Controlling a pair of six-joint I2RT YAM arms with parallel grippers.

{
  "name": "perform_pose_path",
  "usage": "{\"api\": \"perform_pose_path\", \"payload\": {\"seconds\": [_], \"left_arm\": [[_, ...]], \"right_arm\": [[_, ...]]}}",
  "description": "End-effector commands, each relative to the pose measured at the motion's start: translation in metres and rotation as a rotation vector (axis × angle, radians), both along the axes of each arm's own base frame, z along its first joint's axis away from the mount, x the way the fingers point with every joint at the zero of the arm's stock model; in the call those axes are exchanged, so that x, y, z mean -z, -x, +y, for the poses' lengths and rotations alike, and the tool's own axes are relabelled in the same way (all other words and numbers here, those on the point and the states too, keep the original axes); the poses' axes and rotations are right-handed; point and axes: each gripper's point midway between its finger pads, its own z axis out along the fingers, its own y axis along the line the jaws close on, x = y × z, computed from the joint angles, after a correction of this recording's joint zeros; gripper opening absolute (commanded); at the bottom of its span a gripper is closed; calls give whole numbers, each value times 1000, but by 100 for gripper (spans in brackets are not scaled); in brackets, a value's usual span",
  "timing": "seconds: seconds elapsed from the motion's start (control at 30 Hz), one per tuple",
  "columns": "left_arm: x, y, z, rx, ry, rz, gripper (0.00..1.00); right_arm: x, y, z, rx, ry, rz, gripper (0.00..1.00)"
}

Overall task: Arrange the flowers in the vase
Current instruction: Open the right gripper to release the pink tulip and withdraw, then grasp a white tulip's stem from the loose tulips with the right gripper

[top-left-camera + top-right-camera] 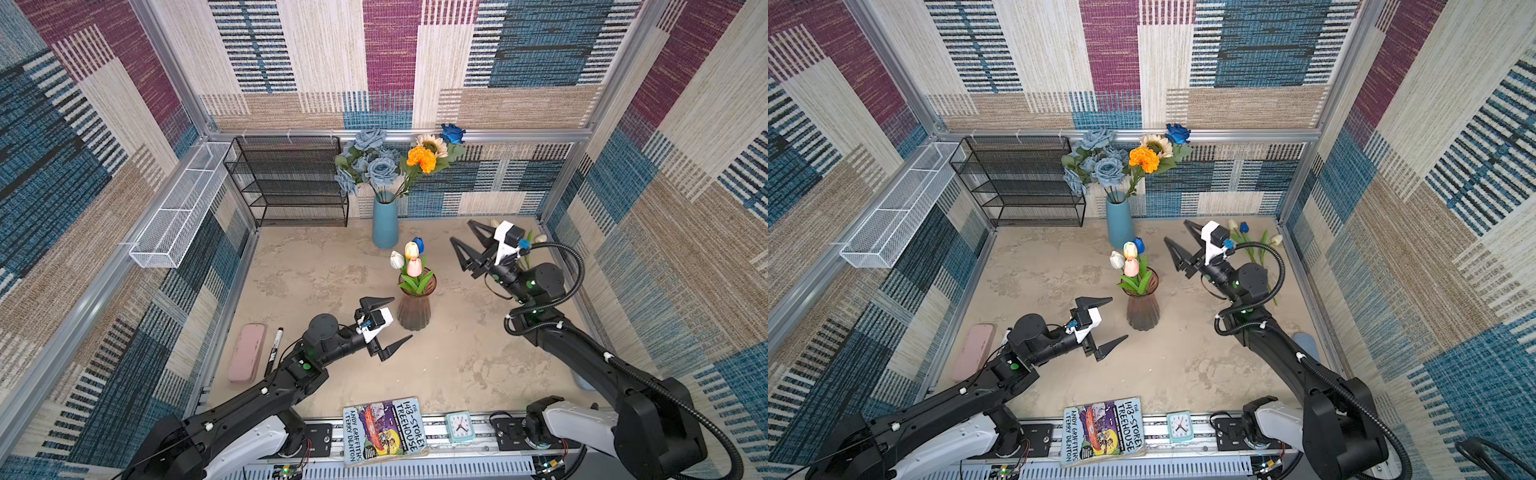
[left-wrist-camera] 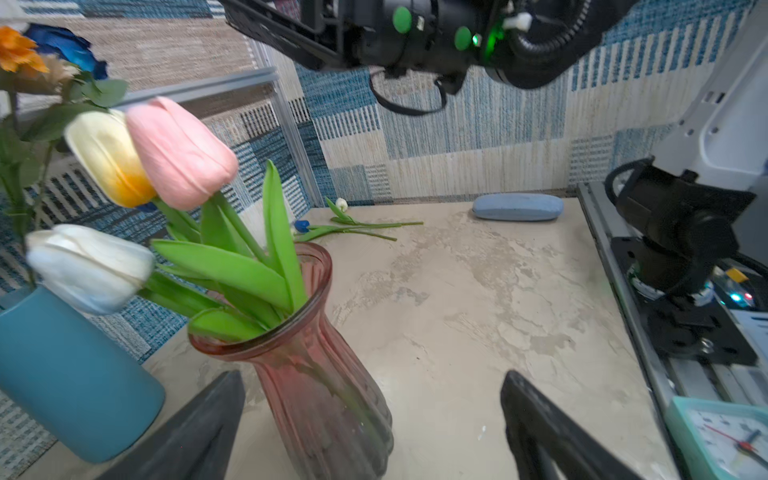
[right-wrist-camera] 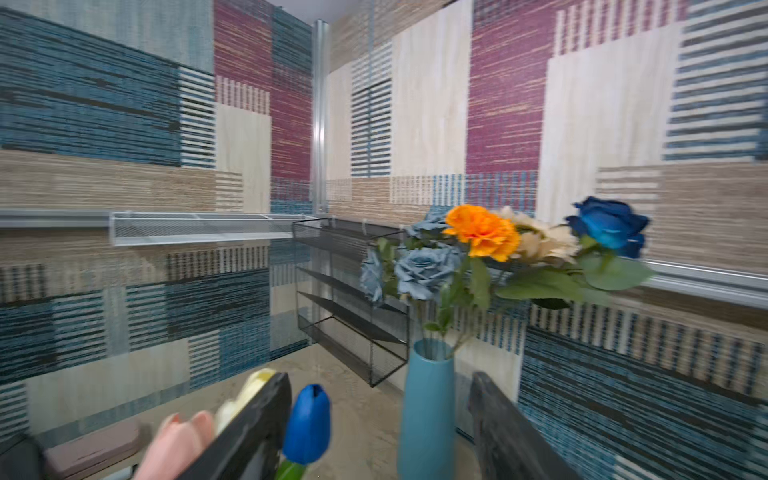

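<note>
A reddish glass vase (image 1: 414, 309) (image 2: 316, 374) mid-table holds white (image 1: 397, 260), yellow (image 1: 411, 250), pink (image 1: 414, 267) and blue (image 1: 419, 244) tulips. At the back, a blue vase (image 1: 385, 224) holds dusty-blue roses (image 1: 376, 166), an orange marigold (image 1: 421, 158), a sunflower and a deep-blue rose (image 1: 452, 133). More tulips (image 1: 1244, 227) lie at the back right. My left gripper (image 1: 401, 318) (image 2: 372, 376) is open beside the glass vase's left. My right gripper (image 1: 460, 230) (image 3: 380, 376) hangs open and empty, up right of the tulips.
A black mesh rack (image 1: 291, 183) and a white wire basket (image 1: 183, 203) line the back left. A pink case (image 1: 247, 353) and a marker (image 1: 274, 351) lie at the left edge. A book (image 1: 384, 430) and clock (image 1: 460, 426) sit in front, a blue case (image 2: 517, 206) at the right.
</note>
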Motion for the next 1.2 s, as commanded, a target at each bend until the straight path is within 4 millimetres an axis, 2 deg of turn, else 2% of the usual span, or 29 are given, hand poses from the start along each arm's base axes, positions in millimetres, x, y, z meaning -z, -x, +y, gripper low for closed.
{"api": "perform_pose_path", "payload": {"seconds": [0.0,0.07,0.2,0.27,0.4,0.57,0.6,0.7,0.83,1.0,1.1,1.17], "left_arm": [[15,9,-3,60,-73,15,99],[22,9,-5,66,-87,33,99],[34,6,-8,71,-100,75,99],[40,5,-11,77,-106,94,99],[46,2,-18,97,-112,121,99],[53,1,-23,116,-117,147,99],[54,1,-24,119,-116,148,99],[55,0,-25,119,-121,149,99],[58,-2,-24,110,-128,149,99],[63,-4,-24,100,-129,152,99],[61,-3,-24,103,-127,149,99],[60,-2,-24,104,-127,149,99]], "right_arm": [[37,-57,-42,194,-4,274,66],[63,-90,-73,301,6,428,60],[133,-144,-134,423,67,766,48],[165,-158,-162,493,121,895,43],[212,-171,-211,594,163,1070,37],[265,-178,-258,683,252,1225,35],[277,-179,-265,690,268,1253,35],[297,-184,-288,748,302,1298,35],[314,-190,-295,738,353,1331,36],[335,-192,-290,684,361,1380,32],[342,-191,-301,756,357,1395,32],[338,-193,-306,794,330,1377,32]]}}
